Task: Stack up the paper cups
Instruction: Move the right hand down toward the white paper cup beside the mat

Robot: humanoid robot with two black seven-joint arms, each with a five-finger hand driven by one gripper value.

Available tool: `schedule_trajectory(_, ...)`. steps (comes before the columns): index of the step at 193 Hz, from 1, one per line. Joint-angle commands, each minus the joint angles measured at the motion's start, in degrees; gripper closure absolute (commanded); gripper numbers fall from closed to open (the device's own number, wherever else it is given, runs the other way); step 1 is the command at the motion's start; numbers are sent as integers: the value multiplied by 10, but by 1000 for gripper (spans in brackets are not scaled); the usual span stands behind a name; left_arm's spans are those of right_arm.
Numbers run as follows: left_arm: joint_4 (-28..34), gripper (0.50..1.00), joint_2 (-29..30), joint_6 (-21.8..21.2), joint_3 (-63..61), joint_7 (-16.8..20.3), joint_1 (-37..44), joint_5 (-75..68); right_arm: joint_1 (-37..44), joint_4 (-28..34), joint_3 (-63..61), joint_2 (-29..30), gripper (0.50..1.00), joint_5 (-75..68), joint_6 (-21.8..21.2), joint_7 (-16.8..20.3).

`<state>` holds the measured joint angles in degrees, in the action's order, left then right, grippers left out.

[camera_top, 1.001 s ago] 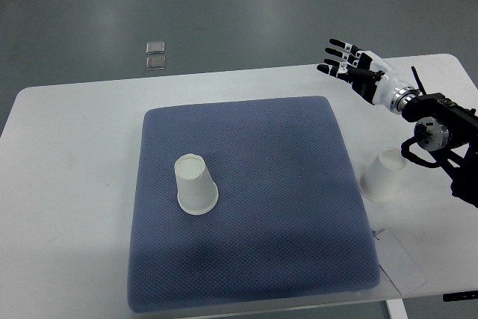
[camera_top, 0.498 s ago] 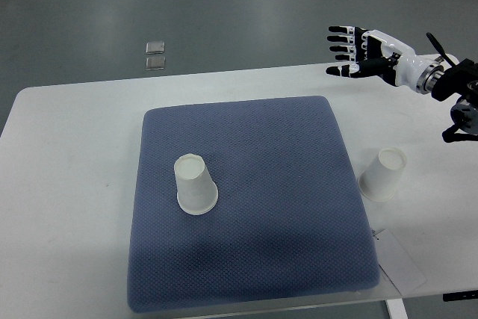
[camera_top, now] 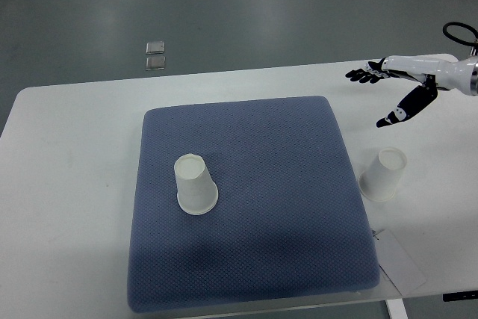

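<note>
Nothing is stacked yet. Our right hand (camera_top: 399,87) hovers with fingers (camera_top: 364,75) spread, holding nothing. One paper cup (camera_top: 383,174) stands upside down on the worktop (camera_top: 75,184) just below them; the other cup (camera_top: 196,184) sits well apart on the blue mat (camera_top: 261,244).

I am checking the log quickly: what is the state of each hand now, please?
Left hand: not in view.
Right hand: open, fingers spread, holding nothing, above the table, apart from the paper cup.
</note>
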<state>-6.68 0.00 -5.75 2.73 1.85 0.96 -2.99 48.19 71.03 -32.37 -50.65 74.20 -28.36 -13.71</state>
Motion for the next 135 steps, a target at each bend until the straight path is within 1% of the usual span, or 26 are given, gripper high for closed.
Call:
schedule_trajectory(1, 0, 500, 0, 0, 0, 0, 0, 0, 6, 14, 16, -18, 585, 49, -9, -5)
schedule_trajectory(23, 0, 500, 0, -1, 1, 0, 0, 0, 7, 18, 28, -22, 585, 97, -10, -17)
schedule_trajectory(93, 0, 500, 0, -1, 0, 0, 0, 0, 2, 31, 77, -19, 587, 127, -10, -17)
schedule_trajectory(135, 0, 500, 0, 0, 0, 0, 0, 0, -2, 26, 100, -14, 589, 140, 1, -17)
